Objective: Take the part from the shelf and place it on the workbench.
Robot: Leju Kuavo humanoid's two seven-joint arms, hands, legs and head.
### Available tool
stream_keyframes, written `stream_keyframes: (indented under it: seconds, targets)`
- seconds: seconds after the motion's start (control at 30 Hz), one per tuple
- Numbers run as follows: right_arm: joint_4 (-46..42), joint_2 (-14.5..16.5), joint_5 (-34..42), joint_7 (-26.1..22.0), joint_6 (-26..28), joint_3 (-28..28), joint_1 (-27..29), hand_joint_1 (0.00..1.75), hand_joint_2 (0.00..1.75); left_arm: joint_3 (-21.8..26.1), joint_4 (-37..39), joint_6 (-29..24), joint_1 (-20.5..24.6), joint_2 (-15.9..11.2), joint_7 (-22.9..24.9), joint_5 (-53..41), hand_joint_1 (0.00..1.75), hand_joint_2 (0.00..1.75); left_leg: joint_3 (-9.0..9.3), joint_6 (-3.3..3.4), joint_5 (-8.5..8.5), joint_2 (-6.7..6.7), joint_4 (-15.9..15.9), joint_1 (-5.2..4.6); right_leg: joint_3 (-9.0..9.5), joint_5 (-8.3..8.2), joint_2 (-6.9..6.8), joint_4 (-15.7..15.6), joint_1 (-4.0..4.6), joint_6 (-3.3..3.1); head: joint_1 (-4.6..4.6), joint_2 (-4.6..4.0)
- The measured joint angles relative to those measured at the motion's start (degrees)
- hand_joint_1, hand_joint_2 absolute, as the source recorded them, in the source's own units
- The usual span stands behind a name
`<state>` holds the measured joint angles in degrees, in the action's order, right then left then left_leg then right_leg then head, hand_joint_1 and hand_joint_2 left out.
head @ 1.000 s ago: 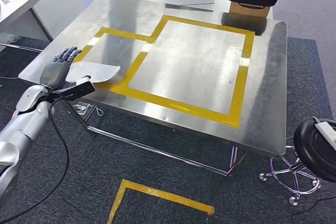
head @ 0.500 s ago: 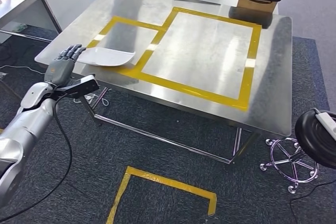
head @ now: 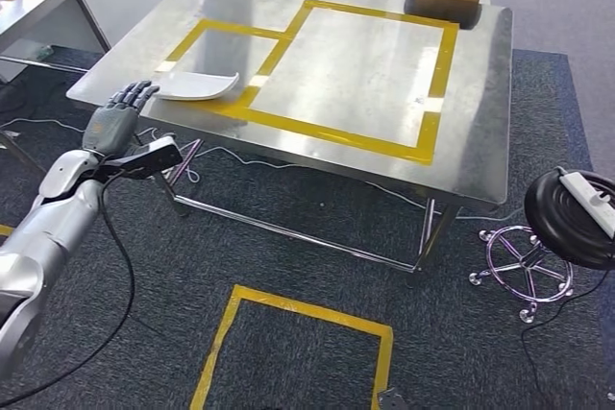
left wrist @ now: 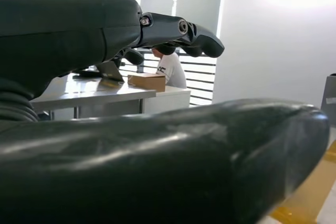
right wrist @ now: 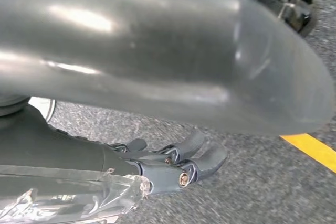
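Lying flat on workbench [head: 475,84], thin pale curved part [head: 196,86] sat inside smaller yellow-taped square, near table's left edge. Left hand [head: 114,120] hovered just beside it, fingers extended, slightly apart, holding nothing. Right hand [right wrist: 174,163] hung over carpet, fingers loosely straight, empty. Part looked light, stiff, smooth sheet; likely best gripped at near edge.
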<state>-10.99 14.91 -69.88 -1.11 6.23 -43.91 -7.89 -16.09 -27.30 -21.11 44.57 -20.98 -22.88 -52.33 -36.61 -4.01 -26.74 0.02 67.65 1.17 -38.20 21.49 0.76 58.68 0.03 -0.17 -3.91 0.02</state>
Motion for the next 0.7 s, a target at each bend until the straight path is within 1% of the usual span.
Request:
stream_keyframes:
  seconds: [0.03,0.07,0.1,0.13,0.17,0.2,0.23,0.27,0.3,0.33,0.37,0.4,0.43,0.47,0.5,0.53,0.57,0.6,0.63,0.67,0.7]
  targets:
    - [-0.02,-0.02,0.03,-0.01,0.08,0.00,-0.02,0.00,0.00,-0.02,0.00,0.00,0.18,0.11,0.00,0.00,0.00,0.00,3.14,0.11,-0.06,-0.07,-4.07,0.01,-0.58,-0.53,0.06,0.09,0.09,0.30,0.01,0.01]
    - [-0.04,-0.03,0.08,-0.01,0.19,0.00,-0.04,0.00,0.00,-0.06,0.00,0.00,0.34,0.25,0.01,0.01,0.00,0.00,5.48,0.40,-0.64,-0.13,-7.46,-0.05,-1.03,-1.11,0.11,0.15,0.18,0.62,0.03,0.01]
    - [-0.07,-0.05,0.13,-0.01,0.30,0.00,-0.03,0.00,0.00,-0.09,0.01,0.01,0.43,0.38,0.02,0.01,0.00,0.00,6.84,0.82,-1.24,-0.19,-9.77,-0.24,-1.37,-1.72,0.14,0.07,0.19,0.95,0.04,0.01]
    - [-0.07,-0.05,0.20,0.01,0.41,0.00,0.05,0.00,0.00,-0.12,0.03,0.02,0.44,0.52,0.03,0.01,0.00,0.00,7.09,1.42,-1.37,-0.23,-10.95,-0.50,-1.61,-2.37,0.14,-0.12,0.12,1.29,0.09,0.01]
    - [-0.07,-0.04,0.29,0.05,0.52,0.00,0.20,0.00,0.00,-0.14,0.06,0.04,0.44,0.69,0.04,0.01,0.00,0.00,6.63,2.03,-0.98,-0.15,-11.07,-0.61,-1.82,-2.81,0.12,-0.31,-0.03,1.63,0.07,0.00]
    - [-0.06,-0.04,0.37,0.15,0.65,0.00,0.41,0.00,0.00,-0.15,0.10,0.08,0.46,0.86,0.08,0.01,0.00,0.00,6.17,2.59,-0.40,-0.08,-11.11,-0.68,-2.16,-2.32,0.05,-0.12,-0.19,1.97,0.11,0.00]
    - [-0.06,-0.03,0.45,0.23,0.79,0.00,0.62,0.00,0.00,-0.15,0.13,0.12,0.51,1.02,0.10,0.00,0.00,0.00,5.65,3.10,0.20,-0.01,-11.15,-0.65,-2.69,-0.78,-0.03,1.02,-0.26,2.26,0.23,0.00]
    - [-0.05,-0.03,0.50,0.31,0.93,0.00,0.76,0.00,0.00,-0.15,0.15,0.15,0.59,1.18,0.13,-0.01,0.00,0.00,5.04,3.49,0.83,0.05,-11.19,-0.61,-3.47,1.74,-0.11,3.38,-0.29,2.49,0.38,0.00]
    - [-0.04,-0.03,0.53,0.35,1.05,0.00,0.81,0.00,0.00,-0.16,0.16,0.17,0.61,1.28,0.16,-0.01,0.00,0.00,4.36,3.75,1.45,0.05,-11.18,-0.66,-4.45,4.82,-0.17,6.94,-0.28,2.65,0.56,0.00]
    - [-0.05,-0.03,0.56,0.35,1.13,0.00,0.80,0.00,0.00,-0.16,0.17,0.17,0.61,1.37,0.16,-0.02,0.00,0.00,3.61,3.87,2.08,0.05,-11.16,-0.71,-5.33,7.42,-0.18,10.97,-0.26,2.73,0.66,0.00]
    - [-0.05,-0.03,0.56,0.37,1.20,0.00,0.76,0.00,0.00,-0.17,0.19,0.17,0.59,1.45,0.17,-0.03,0.00,0.00,2.79,3.92,2.73,0.05,-11.14,-0.77,-5.87,8.93,-0.18,14.45,-0.22,2.75,0.70,0.00]
    - [-0.05,-0.04,0.57,0.38,1.25,-0.01,0.73,0.00,0.00,-0.18,0.22,0.17,0.58,1.53,0.17,-0.04,0.00,0.00,1.92,3.91,3.40,0.05,-11.12,-0.81,-5.70,9.14,-0.17,16.49,-0.14,2.67,0.70,0.00]
    - [-0.05,-0.04,0.59,0.40,1.28,-0.01,0.72,0.00,0.00,-0.18,0.25,0.17,0.57,1.59,0.17,-0.04,0.00,0.00,1.10,3.85,4.03,0.05,-11.09,-0.82,-4.58,8.21,-0.17,16.54,-0.06,2.53,0.70,0.00]
    - [-0.05,-0.04,0.61,0.42,1.31,-0.01,0.71,0.00,0.00,-0.18,0.28,0.17,0.55,1.62,0.17,-0.03,0.00,0.00,0.34,3.74,4.65,0.05,-11.06,-0.83,-2.48,6.76,-0.17,14.67,0.03,2.31,0.70,0.00]
    - [-0.05,-0.04,0.64,0.42,1.33,-0.02,0.66,0.00,0.00,-0.19,0.31,0.17,0.55,1.63,0.17,-0.01,0.00,0.00,-0.30,3.59,5.23,0.05,-11.04,-0.81,0.50,5.80,-0.17,11.11,0.15,2.00,0.68,0.00]
    - [-0.05,-0.04,0.69,0.40,1.35,-0.02,0.58,0.00,0.00,-0.19,0.32,0.15,0.55,1.61,0.20,0.01,0.00,0.00,-0.81,3.35,5.77,0.05,-11.02,-0.82,3.76,5.72,-0.17,6.72,0.29,1.69,0.66,0.00]
    - [-0.06,-0.05,0.74,0.37,1.38,-0.01,0.49,0.00,0.00,-0.20,0.33,0.13,0.54,1.59,0.23,0.03,0.00,0.00,-1.13,3.06,6.34,0.07,-11.12,-0.78,6.29,6.05,-0.18,3.06,0.45,1.49,0.63,0.00]
    - [-0.07,-0.05,0.82,0.33,1.40,-0.02,0.43,0.00,0.00,-0.21,0.34,0.11,0.52,1.60,0.27,0.04,0.00,0.00,-1.32,2.73,6.92,0.10,-11.28,-0.67,7.84,6.54,-0.15,0.46,0.67,1.30,0.65,0.00]
    - [-0.08,-0.06,0.87,0.28,1.41,-0.02,0.40,0.00,0.00,-0.22,0.35,0.09,0.50,1.61,0.31,0.05,0.00,0.00,-1.43,2.36,7.51,0.12,-11.54,-0.56,8.32,6.68,-0.14,-0.77,0.85,1.17,0.66,0.00]
    - [-0.08,-0.06,0.93,0.25,1.42,-0.02,0.42,0.00,0.00,-0.23,0.38,0.10,0.42,1.65,0.33,0.08,0.00,0.00,-1.50,2.00,8.07,0.14,-11.93,-0.44,8.07,6.14,-0.15,-1.10,0.91,0.95,0.69,0.00]
    - [-0.09,-0.07,1.01,0.22,1.42,-0.04,0.42,0.00,0.00,-0.25,0.42,0.15,0.37,1.65,0.37,0.14,0.00,0.00,-1.70,1.64,8.06,0.12,-12.10,-0.34,7.82,5.49,-0.17,-1.62,0.88,0.59,0.70,0.00]
